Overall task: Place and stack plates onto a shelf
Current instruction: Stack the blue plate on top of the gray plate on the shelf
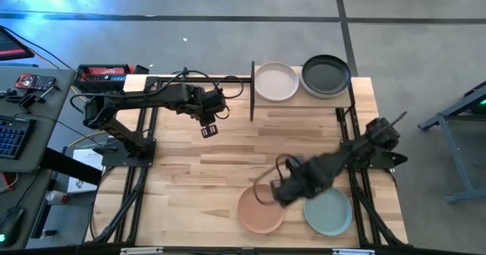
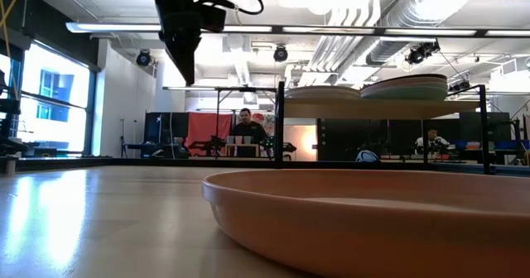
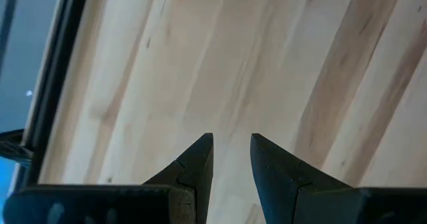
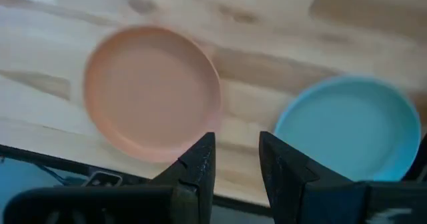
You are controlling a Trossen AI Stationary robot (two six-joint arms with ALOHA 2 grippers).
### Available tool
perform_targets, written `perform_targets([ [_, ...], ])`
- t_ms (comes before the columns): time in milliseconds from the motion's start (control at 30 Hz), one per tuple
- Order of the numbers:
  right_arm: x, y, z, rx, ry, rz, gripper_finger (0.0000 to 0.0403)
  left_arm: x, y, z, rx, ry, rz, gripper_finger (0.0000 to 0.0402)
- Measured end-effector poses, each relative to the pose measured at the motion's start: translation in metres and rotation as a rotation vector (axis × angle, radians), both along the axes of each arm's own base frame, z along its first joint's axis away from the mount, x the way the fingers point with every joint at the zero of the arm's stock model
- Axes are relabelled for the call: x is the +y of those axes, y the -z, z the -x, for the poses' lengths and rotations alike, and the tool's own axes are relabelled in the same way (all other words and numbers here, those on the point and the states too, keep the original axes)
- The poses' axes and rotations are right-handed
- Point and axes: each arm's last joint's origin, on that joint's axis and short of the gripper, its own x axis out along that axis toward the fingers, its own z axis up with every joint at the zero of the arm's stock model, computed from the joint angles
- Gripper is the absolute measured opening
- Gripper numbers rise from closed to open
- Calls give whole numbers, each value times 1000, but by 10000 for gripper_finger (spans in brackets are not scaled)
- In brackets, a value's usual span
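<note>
Shelf (image 1: pixel 304 96) plates (image 1: pixel 276 80) – tops visible overhead only.

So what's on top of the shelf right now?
The shelf carries two stacks side by side, topped by a cream plate and a black plate. The low view shows more plates underneath, but how many and their colours are hidden.

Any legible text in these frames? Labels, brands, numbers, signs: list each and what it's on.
None legible.
Red case beside the table's far left corner: any marking too small to read.
Small white tag hanging under the left arm: blank or too small to tell.
Terracotta plate, teal plate, shelf: no print visible.
</note>
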Motion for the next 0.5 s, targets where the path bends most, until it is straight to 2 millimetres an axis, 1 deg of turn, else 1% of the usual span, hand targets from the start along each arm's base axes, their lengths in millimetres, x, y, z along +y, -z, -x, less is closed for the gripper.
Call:
perform_targets([
  [100,23,10,6,29,39,4,94,-1,0,0,-10,-19,22,90],
  [200,42,21,11,58,57,17,94,-1,0,0,-20,-43,39,90],
  [367,67,43,15,113,67,47,94,-2,0,0,-34,-64,76,90],
  [500,83,63,16,188,79,48,94,-4,1,-1,-36,-52,90,90],
])
